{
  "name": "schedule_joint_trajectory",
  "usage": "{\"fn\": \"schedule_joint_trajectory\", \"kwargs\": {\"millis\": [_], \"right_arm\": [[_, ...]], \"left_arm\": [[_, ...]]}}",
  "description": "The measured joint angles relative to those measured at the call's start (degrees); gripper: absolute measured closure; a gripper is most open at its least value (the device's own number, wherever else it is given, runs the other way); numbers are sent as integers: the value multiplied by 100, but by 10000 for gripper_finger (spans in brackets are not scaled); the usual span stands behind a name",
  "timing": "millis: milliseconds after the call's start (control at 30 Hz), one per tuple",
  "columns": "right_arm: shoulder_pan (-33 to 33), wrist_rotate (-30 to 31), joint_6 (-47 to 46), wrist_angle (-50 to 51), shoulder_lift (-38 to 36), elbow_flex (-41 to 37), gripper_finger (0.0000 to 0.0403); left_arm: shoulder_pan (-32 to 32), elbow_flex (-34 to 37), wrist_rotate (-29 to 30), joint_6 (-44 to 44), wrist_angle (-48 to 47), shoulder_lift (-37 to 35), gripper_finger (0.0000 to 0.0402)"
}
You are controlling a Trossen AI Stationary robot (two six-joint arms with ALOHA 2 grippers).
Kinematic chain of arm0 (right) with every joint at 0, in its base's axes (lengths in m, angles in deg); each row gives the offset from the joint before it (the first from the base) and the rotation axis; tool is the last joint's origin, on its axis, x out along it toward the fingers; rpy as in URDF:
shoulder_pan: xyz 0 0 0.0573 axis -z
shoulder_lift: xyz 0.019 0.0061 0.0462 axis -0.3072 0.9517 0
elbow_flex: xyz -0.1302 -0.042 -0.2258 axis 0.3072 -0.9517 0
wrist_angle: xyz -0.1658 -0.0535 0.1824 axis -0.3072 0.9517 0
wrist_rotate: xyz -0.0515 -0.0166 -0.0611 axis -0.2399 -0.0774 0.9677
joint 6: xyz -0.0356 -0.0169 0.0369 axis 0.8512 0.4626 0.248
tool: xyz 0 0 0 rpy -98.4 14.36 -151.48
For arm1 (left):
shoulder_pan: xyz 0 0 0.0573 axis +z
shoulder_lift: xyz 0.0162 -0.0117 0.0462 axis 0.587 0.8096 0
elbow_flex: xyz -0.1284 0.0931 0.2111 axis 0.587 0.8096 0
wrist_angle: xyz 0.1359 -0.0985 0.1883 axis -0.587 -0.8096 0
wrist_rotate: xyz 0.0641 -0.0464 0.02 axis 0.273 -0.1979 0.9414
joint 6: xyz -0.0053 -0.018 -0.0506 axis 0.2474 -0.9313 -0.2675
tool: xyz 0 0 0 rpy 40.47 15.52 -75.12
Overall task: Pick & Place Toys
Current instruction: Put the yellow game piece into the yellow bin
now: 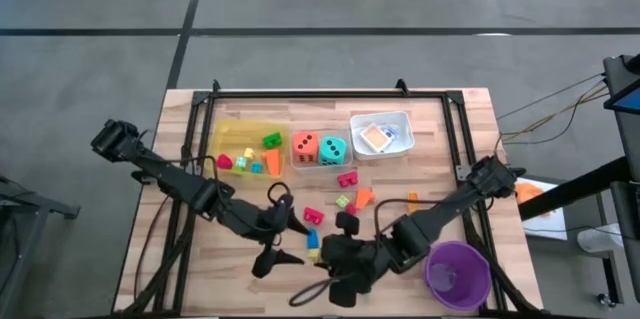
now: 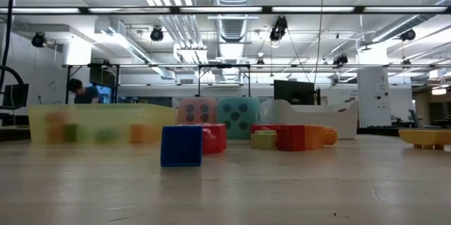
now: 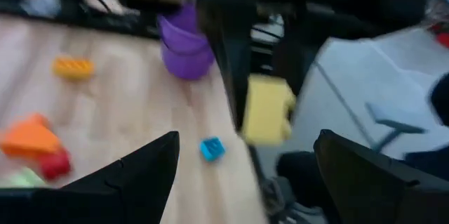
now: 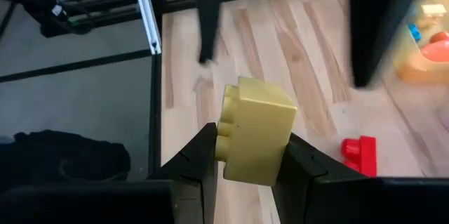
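Right tool (image 4: 242,164) was clenched on the yellow block (image 4: 256,133), held high over the counter (image 1: 470,129) near its front edge, left of the purple cup (image 1: 458,274). In my right wrist view the block's long axis ran along the fingers, pointing away from the wrist, with its studs facing sideways toward one finger. In the left wrist view the same block (image 3: 267,109) hung with its long axis upright.

Left tool (image 3: 245,175) was released, fingers spread wide, nothing between them. It sat just left of the right tool, front centre of the counter, facing the block.

Small blue block (image 3: 212,148) lay on the counter between the two tools. Loose blocks sat mid-counter: red (image 1: 314,215), pink (image 1: 346,179), an orange block (image 1: 364,197), another orange one (image 1: 412,198). Orange die (image 1: 305,147) and teal die (image 1: 333,149) stood side by side at the back, touching. Yellow tray (image 1: 228,134) held a few blocks. White tray (image 1: 404,124) held cards (image 1: 376,137). Couldn't tell the long axes of the loose blocks from overhead.
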Motion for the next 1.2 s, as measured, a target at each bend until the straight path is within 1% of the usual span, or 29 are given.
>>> {"fn": "schedule_joint_trajectory", "kwargs": {"millis": [67, 233, 300, 500, 600, 700, 867, 1067, 1133, 1200], "right_arm": [[72, -45, 76, -236, 0, -104, 316], [183, -183, 222, -489, 2, -204, 316], [209, -242, 256, -556, 2, -208, 316], [217, -243, 295, -613, 2, -206, 316], [217, -242, 294, -683, 2, -211, 316], [217, -258, 315, -807, 4, -217, 312], [210, -316, 336, -733, 13, -235, 309], [211, -369, 364, -771, 13, -250, 307], [213, -369, 387, -783, 12, -250, 307], [213, -346, 412, -781, 11, -248, 307]], "left_arm": [[4, 0, 60, 324, 59, 0, 72], [-4, 0, 32, 577, 36, 0, 79], [0, 0, 28, 591, 23, 0, 93], [-4, 0, -160, 530, 21, 0, 155], [-2, 0, -166, 385, 29, 27, 177], [0, 0, -161, 269, 86, 131, 187], [7, -2, -203, 226, 286, 352, 189], [22, -4, -209, 356, 317, 326, 195], [22, -24, -209, 359, 306, 319, 210], [22, -24, -222, 359, 312, 317, 238]]}}
